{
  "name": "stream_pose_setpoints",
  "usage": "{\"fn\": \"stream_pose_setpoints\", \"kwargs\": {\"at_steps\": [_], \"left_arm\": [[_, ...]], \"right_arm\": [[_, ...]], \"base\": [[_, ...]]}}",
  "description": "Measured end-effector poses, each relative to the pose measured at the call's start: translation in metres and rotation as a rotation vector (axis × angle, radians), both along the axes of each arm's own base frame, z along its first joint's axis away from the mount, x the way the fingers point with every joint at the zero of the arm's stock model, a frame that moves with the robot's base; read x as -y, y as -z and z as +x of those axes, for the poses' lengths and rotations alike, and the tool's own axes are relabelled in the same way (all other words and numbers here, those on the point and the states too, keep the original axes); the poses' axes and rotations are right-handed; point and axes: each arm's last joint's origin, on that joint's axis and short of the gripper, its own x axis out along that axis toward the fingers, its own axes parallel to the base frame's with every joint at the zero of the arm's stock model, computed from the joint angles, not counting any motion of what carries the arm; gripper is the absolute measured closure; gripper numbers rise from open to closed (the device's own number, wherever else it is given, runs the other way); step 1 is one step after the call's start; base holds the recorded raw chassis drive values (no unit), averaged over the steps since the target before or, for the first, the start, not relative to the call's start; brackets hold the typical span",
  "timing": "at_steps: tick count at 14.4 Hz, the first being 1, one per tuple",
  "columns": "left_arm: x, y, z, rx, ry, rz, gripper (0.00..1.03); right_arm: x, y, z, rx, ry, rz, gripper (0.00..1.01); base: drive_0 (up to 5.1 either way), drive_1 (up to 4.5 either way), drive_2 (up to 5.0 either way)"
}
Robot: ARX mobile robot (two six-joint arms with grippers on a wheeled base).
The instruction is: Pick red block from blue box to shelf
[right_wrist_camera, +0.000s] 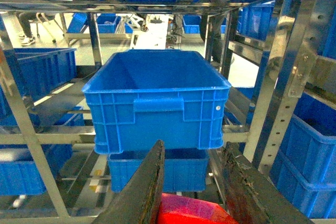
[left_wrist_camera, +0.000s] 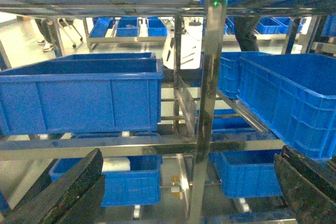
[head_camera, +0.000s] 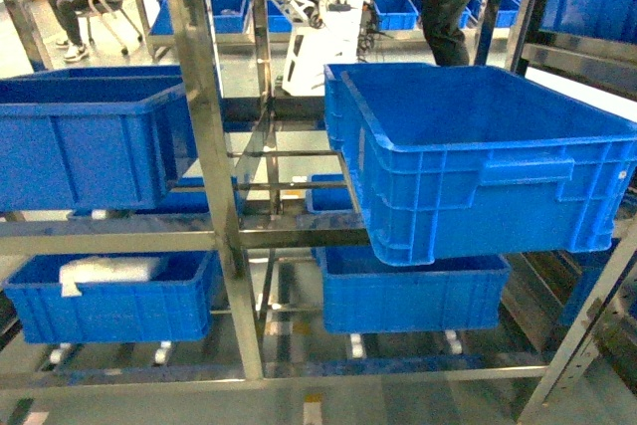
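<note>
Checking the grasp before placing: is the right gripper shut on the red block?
Yes: in the right wrist view the right gripper has its fingers closed against the red block.

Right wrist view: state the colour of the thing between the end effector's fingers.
Glossy red: the red block, seen best in the right wrist view, sits between the right end effector fingers.
</note>
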Motion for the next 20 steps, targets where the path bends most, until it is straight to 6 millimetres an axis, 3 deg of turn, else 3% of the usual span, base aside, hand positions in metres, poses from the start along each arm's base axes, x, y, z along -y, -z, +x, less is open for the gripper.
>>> {"fn": "stream_pose_setpoints", "kwargs": {"at_steps": [14, 20], "left_arm": [[0.0, 0.0, 0.0, 0.0, 0.0, 0.0, 0.05], [0.0, 0.0, 0.0, 0.0, 0.0, 0.0, 0.05]], "right_arm": [[0.0, -0.0003, 0.0, 0.003, 0.0, 0.0, 0.74], [0.0, -0.0002, 0.0, 0.002, -0.001, 0.0, 0.74]], "base": [[0.1, 4.21, -4.1], [0.0, 0.0, 0.0]]}}
